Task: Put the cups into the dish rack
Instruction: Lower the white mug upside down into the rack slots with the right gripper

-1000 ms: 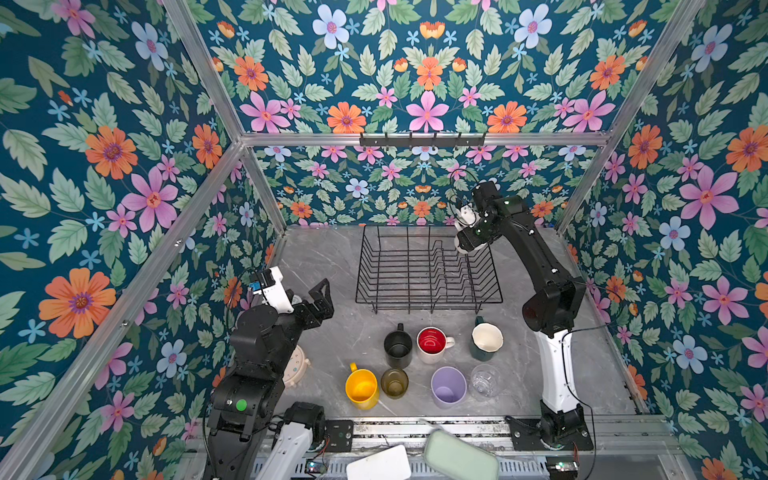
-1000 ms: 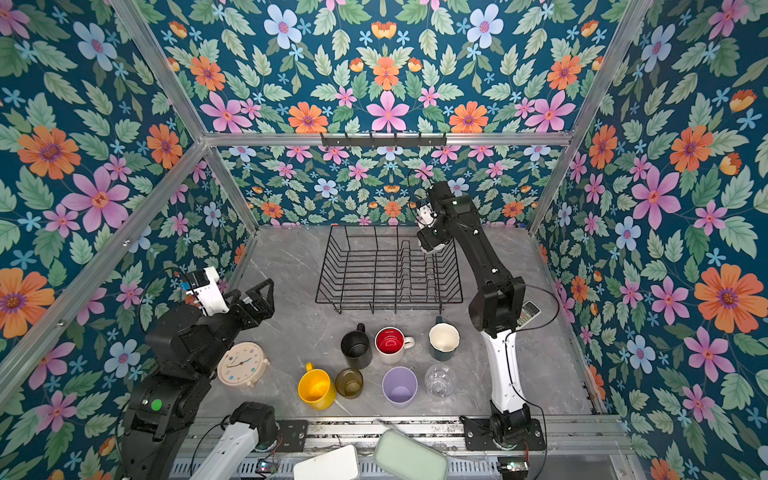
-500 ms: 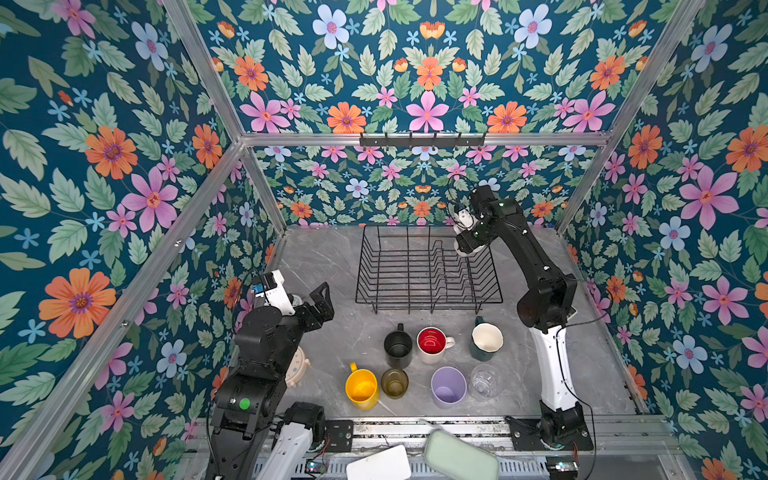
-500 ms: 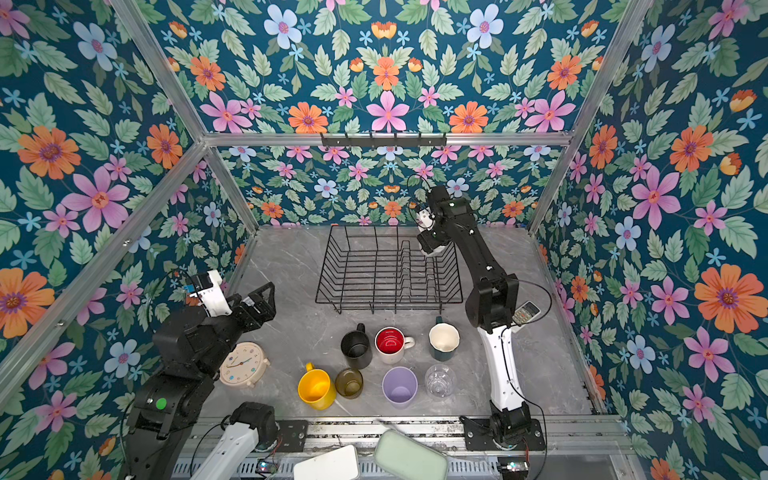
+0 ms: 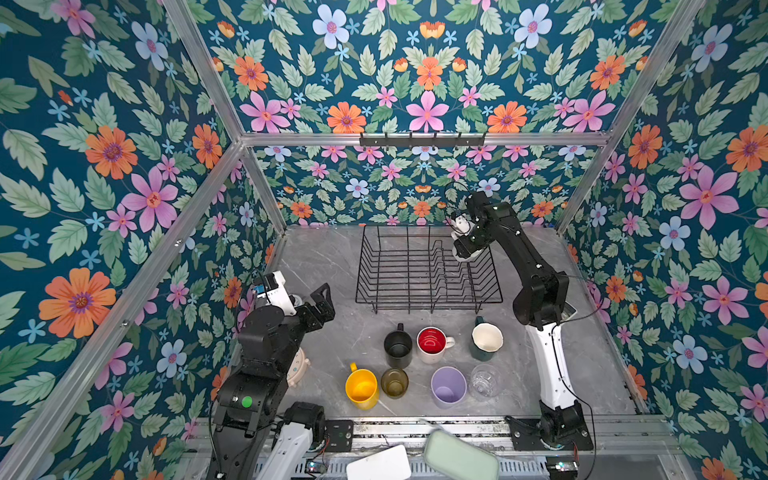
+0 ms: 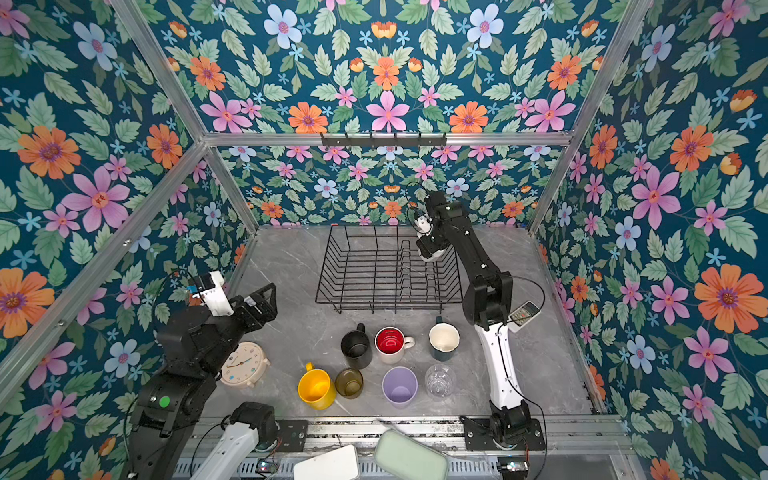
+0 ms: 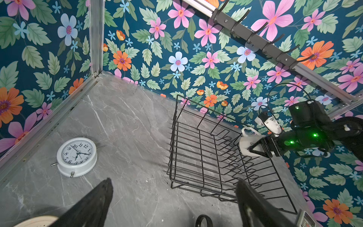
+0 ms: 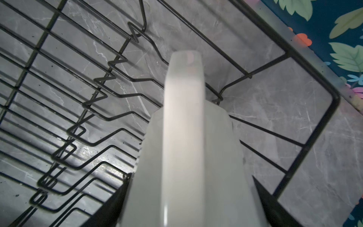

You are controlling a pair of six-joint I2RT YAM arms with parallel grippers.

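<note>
The black wire dish rack (image 5: 428, 302) (image 6: 386, 302) stands at the back of the table. My right gripper (image 5: 467, 249) (image 6: 430, 248) (image 8: 192, 196) is shut on a white mug (image 7: 246, 145) (image 8: 182, 137), held just above the rack's far right corner. In front of the rack stand a black mug (image 5: 398, 347), a red-inside white mug (image 5: 431, 343), a teal mug (image 5: 486, 340), a yellow mug (image 5: 361, 386), an olive glass (image 5: 394, 382), a lilac tumbler (image 5: 448, 386) and a clear glass (image 5: 484, 380). My left gripper (image 5: 326, 303) (image 7: 174, 182) hangs open and empty left of the rack.
A white clock (image 7: 77, 156) lies near the left wall. A cream clock (image 6: 243, 363) lies under my left arm. A hook rail (image 5: 422, 140) runs along the back wall. A small grey device (image 6: 524, 314) lies beside my right arm.
My right arm has shifted a little to the left and down with the white mug over the rack. The left arm has barely moved.
</note>
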